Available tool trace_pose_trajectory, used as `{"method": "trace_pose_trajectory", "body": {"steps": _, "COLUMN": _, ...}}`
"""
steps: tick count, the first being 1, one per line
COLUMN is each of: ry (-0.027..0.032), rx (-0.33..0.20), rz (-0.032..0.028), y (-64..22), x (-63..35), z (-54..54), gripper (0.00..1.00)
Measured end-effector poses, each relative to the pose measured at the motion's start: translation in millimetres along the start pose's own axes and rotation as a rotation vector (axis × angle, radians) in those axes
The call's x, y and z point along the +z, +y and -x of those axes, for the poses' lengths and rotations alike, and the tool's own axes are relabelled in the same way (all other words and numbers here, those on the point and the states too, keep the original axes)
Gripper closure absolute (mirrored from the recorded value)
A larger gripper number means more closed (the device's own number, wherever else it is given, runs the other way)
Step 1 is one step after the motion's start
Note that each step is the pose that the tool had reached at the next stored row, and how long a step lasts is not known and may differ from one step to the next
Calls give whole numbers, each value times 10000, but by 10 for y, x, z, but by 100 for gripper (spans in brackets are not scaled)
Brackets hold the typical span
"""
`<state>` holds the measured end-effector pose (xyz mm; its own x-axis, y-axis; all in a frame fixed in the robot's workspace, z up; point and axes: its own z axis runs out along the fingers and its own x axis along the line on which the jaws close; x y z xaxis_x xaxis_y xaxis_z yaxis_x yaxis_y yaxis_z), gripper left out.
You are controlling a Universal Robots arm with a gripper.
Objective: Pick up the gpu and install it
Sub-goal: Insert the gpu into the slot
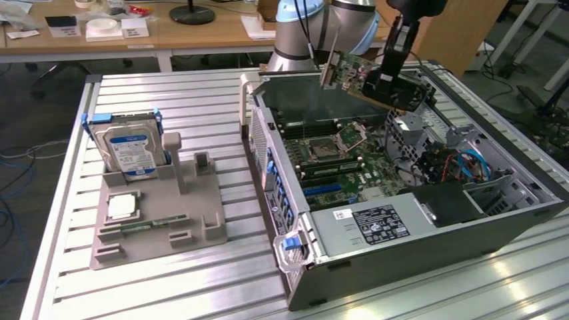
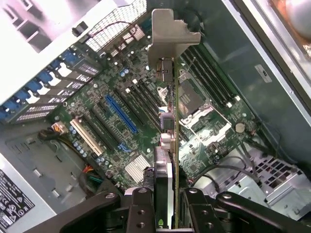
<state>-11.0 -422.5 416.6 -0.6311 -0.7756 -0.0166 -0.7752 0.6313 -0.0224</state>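
Gpu point(image 1: 352, 71) gripped by tool point(image 2: 165, 206), tilted above case point(image 1: 444, 243).

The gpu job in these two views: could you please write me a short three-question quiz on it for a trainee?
1. True or false: the gpu is already seated in the case.
2. What is the gripper shut on? A) a cable B) the gpu C) nothing
3. Fill in: the hard drive stands on the exterior view's ____ of the case.
Key: 1 false, it is held above the open case; 2 B; 3 left.
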Motion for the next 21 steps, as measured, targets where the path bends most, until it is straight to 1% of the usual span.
{"method": "trace_pose_trajectory", "body": {"steps": 21, "ry": -59, "rx": -2613, "rz": 44, "y": 0, "x": 5, "z": 0, "gripper": 72}}
